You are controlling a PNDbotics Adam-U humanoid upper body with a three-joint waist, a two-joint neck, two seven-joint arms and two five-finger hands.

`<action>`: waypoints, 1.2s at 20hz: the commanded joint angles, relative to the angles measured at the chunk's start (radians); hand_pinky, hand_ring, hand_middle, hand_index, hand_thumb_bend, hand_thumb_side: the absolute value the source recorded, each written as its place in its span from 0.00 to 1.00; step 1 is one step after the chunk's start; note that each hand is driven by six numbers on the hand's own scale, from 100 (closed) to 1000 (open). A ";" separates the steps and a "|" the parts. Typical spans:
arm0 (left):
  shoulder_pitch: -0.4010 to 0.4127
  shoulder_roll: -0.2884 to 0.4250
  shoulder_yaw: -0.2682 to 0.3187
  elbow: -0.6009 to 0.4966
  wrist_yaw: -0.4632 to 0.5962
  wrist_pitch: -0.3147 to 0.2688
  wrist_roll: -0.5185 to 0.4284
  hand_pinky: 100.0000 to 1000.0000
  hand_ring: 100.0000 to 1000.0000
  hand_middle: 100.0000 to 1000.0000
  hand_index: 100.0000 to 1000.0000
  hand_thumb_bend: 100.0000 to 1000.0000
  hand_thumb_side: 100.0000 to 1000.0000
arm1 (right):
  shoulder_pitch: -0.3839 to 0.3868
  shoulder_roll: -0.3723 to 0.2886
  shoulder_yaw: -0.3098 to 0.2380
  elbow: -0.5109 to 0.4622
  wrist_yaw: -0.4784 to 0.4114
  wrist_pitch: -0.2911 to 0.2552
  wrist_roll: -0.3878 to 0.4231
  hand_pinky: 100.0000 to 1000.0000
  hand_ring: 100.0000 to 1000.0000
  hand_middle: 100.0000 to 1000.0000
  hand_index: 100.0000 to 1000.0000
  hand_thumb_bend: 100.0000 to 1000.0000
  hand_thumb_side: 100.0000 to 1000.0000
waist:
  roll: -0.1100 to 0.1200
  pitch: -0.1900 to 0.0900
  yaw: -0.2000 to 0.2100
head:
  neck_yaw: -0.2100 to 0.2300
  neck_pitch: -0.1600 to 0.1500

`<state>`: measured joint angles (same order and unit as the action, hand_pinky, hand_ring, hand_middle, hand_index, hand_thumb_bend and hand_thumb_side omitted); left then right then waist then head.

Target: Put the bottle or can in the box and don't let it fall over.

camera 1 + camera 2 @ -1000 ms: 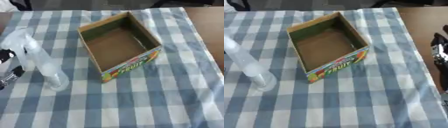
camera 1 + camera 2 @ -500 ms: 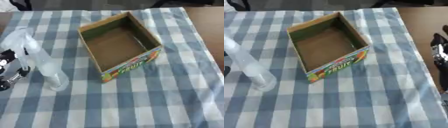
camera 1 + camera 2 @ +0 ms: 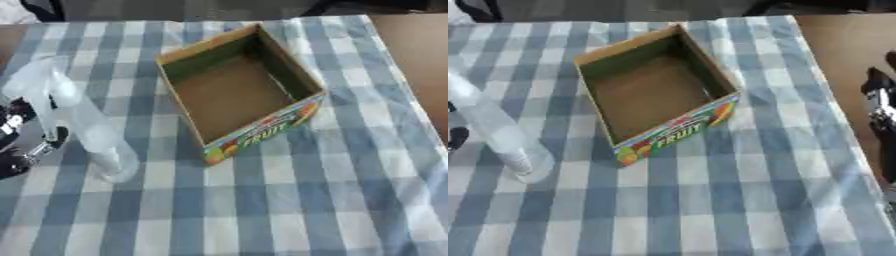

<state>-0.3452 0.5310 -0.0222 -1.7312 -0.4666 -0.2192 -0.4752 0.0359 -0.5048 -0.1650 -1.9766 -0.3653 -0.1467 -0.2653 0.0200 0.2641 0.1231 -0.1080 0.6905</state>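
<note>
A clear plastic spray bottle (image 3: 92, 132) stands upright on the blue-and-white checked cloth, left of the box. The open cardboard box (image 3: 236, 92), with "FRUIT" printed on its front wall, sits at the middle with nothing inside. My left hand (image 3: 19, 142) comes in at the left edge, right beside the bottle's lower half. Its fingers are spread and not curled round the bottle; one fingertip (image 3: 54, 135) is at the bottle's side. My right hand (image 3: 882, 102) rests at the right edge over the bare brown table, fingers up and relaxed, holding nothing.
The checked cloth (image 3: 289, 200) covers most of the table, and bare brown tabletop (image 3: 837, 45) shows at the right. Dark shapes lie beyond the far edge. Open cloth stretches in front of the box.
My left hand has come in from the left edge toward the bottle. The bottle, the box and my right hand have stayed where they were.
</note>
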 commanded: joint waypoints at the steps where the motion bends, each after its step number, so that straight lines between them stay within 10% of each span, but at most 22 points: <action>1: -0.021 0.007 0.001 -0.007 0.004 0.003 -0.003 1.00 1.00 1.00 0.93 0.14 1.00 | -0.005 -0.012 -0.003 -0.023 -0.002 0.001 0.001 0.94 0.95 1.00 0.91 0.00 0.33 | 0.001 -0.017 -0.003 | 0.003 -0.016; 24: -0.071 -0.041 -0.013 -0.013 0.051 0.019 -0.046 1.00 1.00 1.00 0.90 0.16 1.00 | -0.004 -0.006 -0.001 -0.023 -0.001 0.012 0.004 0.94 0.95 1.00 0.91 0.00 0.38 | 0.003 -0.017 -0.008 | 0.007 -0.014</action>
<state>-0.3999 0.4771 -0.0402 -1.7264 -0.4219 -0.2008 -0.5177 0.0360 -0.4970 -0.1598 -1.9766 -0.3654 -0.1369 -0.2612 0.0225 0.2641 0.1167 -0.1042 0.6903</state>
